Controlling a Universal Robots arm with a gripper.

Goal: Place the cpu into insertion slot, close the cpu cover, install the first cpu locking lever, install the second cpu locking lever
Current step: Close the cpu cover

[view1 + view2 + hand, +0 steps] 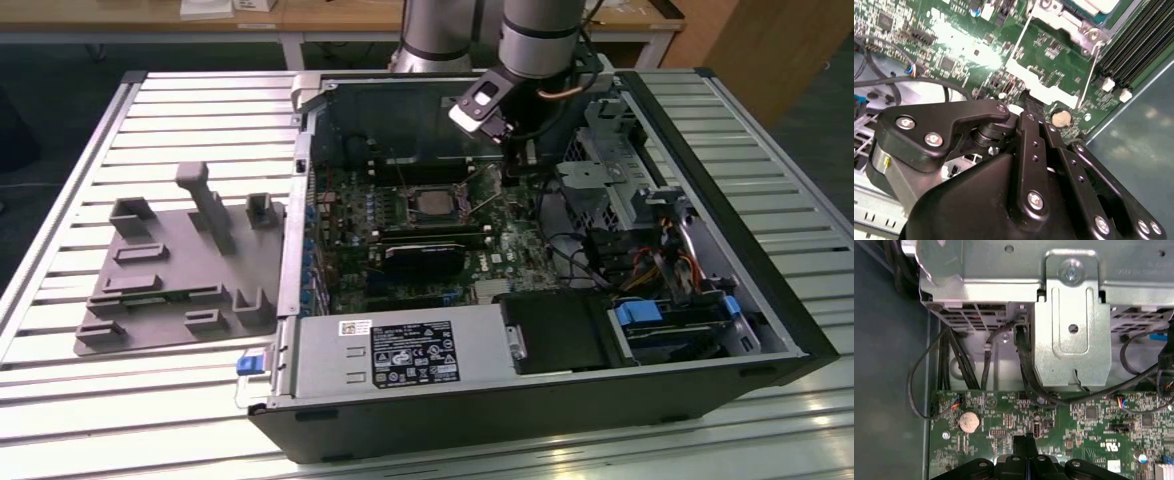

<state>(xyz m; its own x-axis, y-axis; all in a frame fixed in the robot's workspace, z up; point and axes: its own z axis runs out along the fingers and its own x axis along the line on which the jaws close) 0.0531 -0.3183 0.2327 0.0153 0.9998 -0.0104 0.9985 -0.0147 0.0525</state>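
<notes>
The cpu (430,204), a grey square chip, lies in the insertion slot (400,207) on the green board inside the open computer case. The cpu cover (1070,21) looks laid down around it as a silver frame. Two thin wire locking levers (1023,40) (1090,75) run from the socket across the board. My gripper (523,160) hangs over the board just to the exterior view's right of the socket. Its black fingertips (1026,442) are pressed together, shut, with nothing visible between them, close above a bright metal plate (1040,84) beside the levers.
A coin cell (968,422) sits on the board near the fingertips. A metal drive cage (1072,315) and black cables (1021,355) stand just beyond. Memory slots (1134,40) flank the socket. The power supply (400,355) fills the case front. A grey fixture (174,265) lies outside on the slatted table.
</notes>
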